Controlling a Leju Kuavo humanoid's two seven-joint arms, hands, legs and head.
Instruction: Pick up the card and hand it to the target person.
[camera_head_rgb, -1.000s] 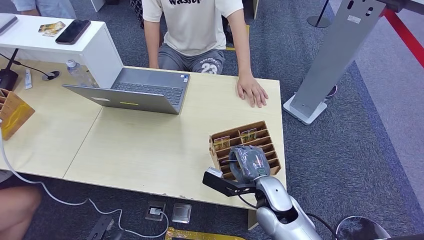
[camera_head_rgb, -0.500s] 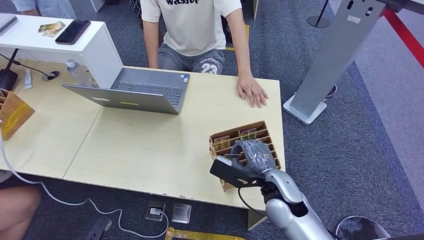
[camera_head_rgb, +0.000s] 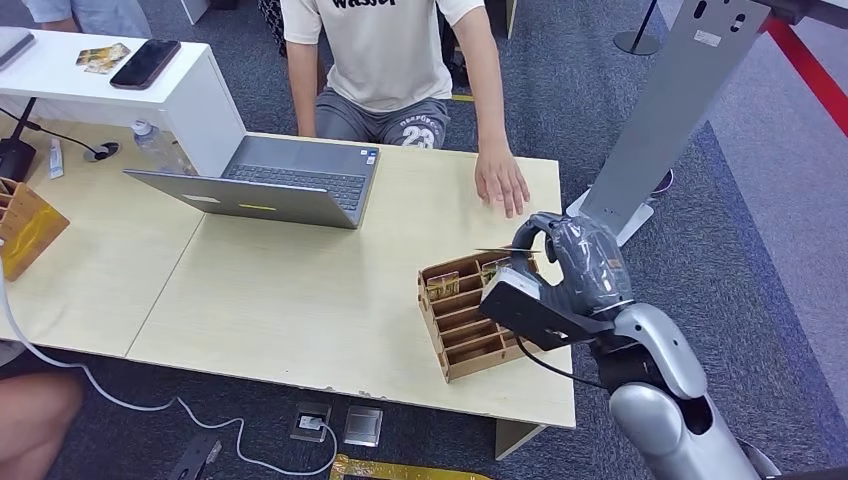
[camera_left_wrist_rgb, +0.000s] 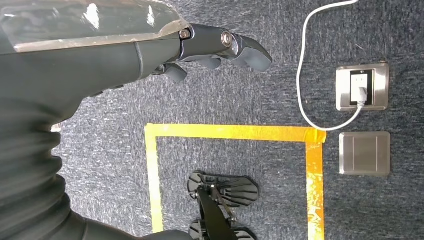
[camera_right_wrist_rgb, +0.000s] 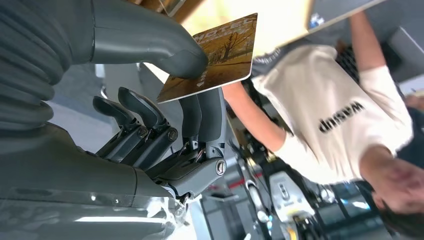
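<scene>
Above the box (camera_head_rgb: 480, 310), at 4 o'clock on the bench (camera_head_rgb: 300, 280): right hand (camera_head_rgb: 580, 262) has lifted clear.
Fingers: pinching the card (camera_right_wrist_rgb: 215, 52), thumb on top.
Left hand (camera_left_wrist_rgb: 220, 47): hangs loosely curled, holding nothing.
Meaning: pick done; the person's hand (camera_head_rgb: 500, 178) waits at 2 o'clock.

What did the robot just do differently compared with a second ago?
Its right hand rose out of the wooden card box and moved toward the person's hand, now carrying a card pinched between thumb and fingers. The box, laptop and person's hand stayed put.
</scene>
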